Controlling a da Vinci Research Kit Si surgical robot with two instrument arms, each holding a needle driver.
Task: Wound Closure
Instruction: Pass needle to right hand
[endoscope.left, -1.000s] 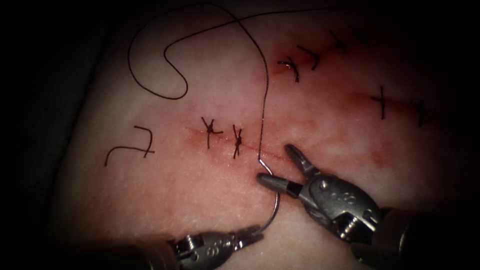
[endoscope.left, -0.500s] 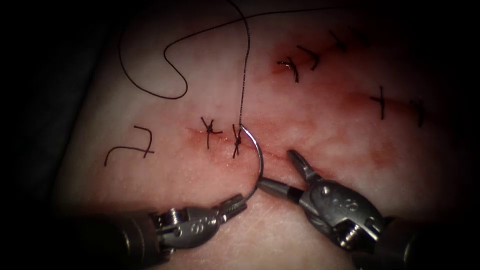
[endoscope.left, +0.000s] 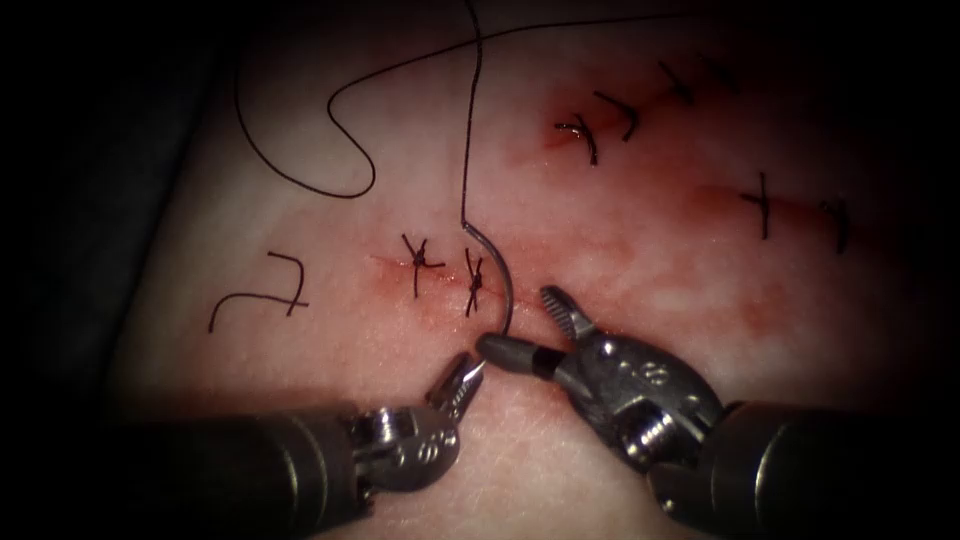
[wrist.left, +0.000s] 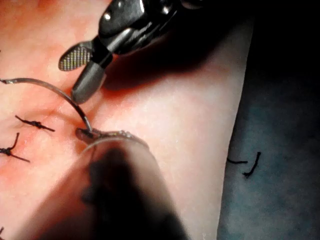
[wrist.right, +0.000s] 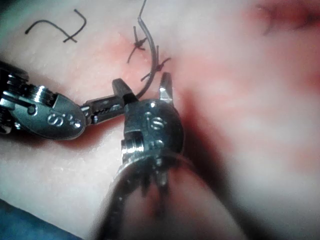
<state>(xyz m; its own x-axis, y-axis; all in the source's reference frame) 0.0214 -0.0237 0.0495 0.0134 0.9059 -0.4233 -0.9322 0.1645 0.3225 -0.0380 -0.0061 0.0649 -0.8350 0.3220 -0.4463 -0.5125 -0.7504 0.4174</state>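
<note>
Needle (endoscope.left: 503, 285) stands over the cut (endoscope.left: 600, 325), right of the two knots (endoscope.left: 474, 283), free of the tissue (endoscope.left: 330, 340). Left tool (endoscope.left: 466, 377) grips its near end, so the curve rises. Right tool (endoscope.left: 528, 328), jaws wide apart, holds nothing just beside it. Thread (endoscope.left: 466, 120) runs far.

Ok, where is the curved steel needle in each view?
Endoscope: needle arcs right of the knotted stitch; left tool grips its lower end, right tool open, empty.
Left wrist: needle curves past that stitch into the left tool's jaws.
Right wrist: needle arcs beside it.
Shared landmark: that stitch.
</note>
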